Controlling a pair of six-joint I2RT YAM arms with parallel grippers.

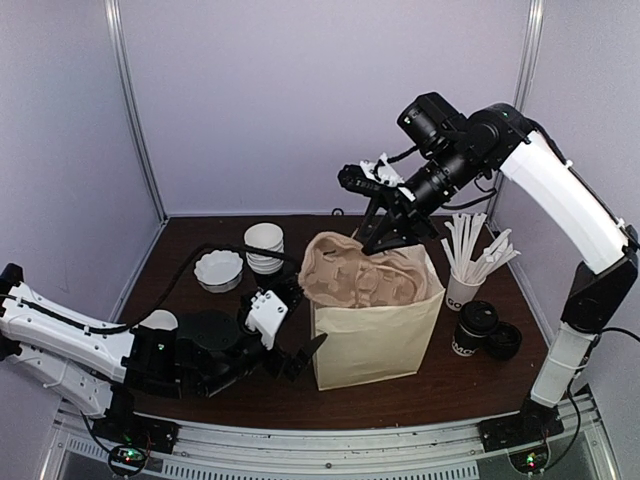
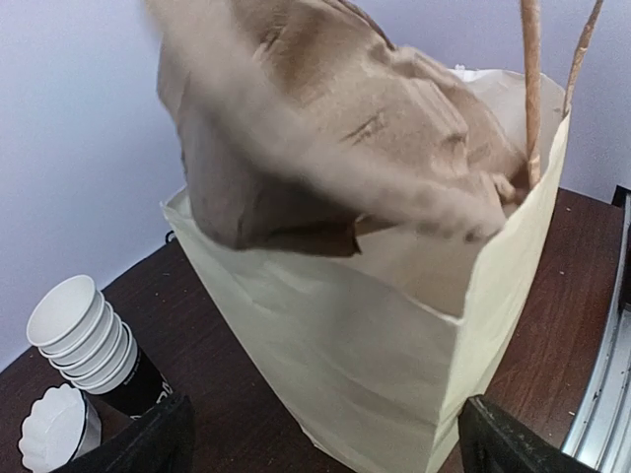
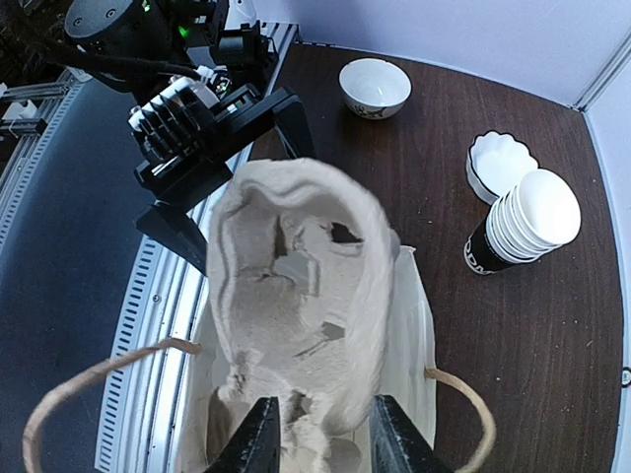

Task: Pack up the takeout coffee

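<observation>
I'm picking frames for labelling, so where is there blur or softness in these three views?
Left wrist: the pulp carrier is smeared, worst at its upper left edge, while the paper bag below stays crisp. Right wrist: the carrier's near part is soft, the stacked cups sharp. Top external: evenly lit, no obvious blur.

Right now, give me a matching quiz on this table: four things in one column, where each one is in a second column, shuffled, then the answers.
Things
1. tray
2. coffee
3. stick cup
4. cup stack

Places
A. right of the bag, nearer the front
B. left of the bag, toward the back
C. sticking out of the bag's top, held by the right fingers
D. right of the bag, just behind the coffee

Pairs: 1-C, 2-A, 3-D, 4-B
</observation>
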